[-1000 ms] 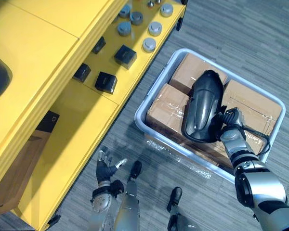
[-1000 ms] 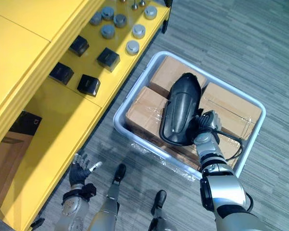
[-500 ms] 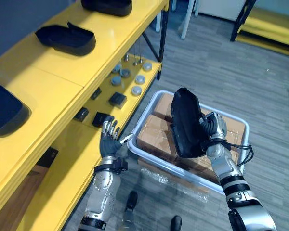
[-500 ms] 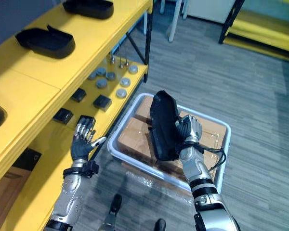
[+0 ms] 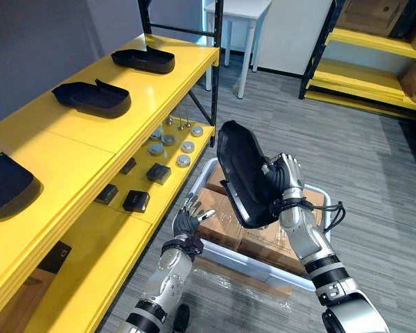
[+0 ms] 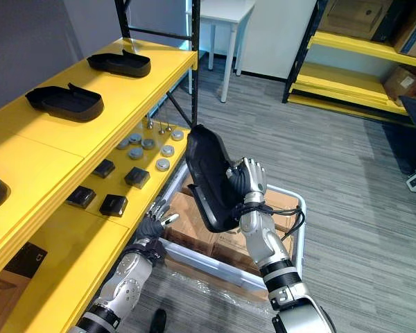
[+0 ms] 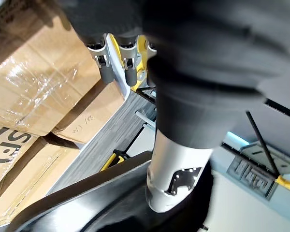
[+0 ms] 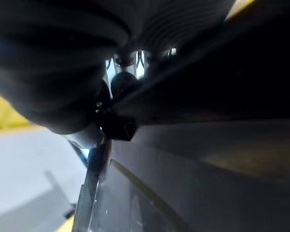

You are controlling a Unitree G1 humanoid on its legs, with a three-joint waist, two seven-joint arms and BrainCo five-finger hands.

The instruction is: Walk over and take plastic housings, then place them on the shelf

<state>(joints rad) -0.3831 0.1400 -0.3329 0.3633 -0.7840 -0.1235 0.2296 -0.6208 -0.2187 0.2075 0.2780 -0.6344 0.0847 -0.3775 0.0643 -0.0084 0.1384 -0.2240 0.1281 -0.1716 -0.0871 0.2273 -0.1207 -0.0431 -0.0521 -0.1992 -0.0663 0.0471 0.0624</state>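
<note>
Housing [image 5: 243, 173]: a big black shell, held up on edge over the bin [image 5: 249, 262], to the right of the shelf [image 5: 76, 139].
Right hand [image 5: 286, 182]: fingers curled round the housing's right rim, thumb side in view on its inner face; it carries the whole weight on one edge.
Left hand [image 5: 187, 222]: fingers straight and slightly spread, holding nothing, low by the bin's left corner.
Shelf top: three housings [image 5: 91, 98] lie on it, with bare yellow between them.
Lower tier: small black blocks [image 5: 136, 200] and grey discs [image 5: 169, 139].
Bin: taped cartons [image 5: 222, 223] inside.
Risk: I'd guess a one-edge grip lets the shell twist or slip as it swings left.
Risk: its long end could clip the shelf lip or nudge a housing lying there.
</note>
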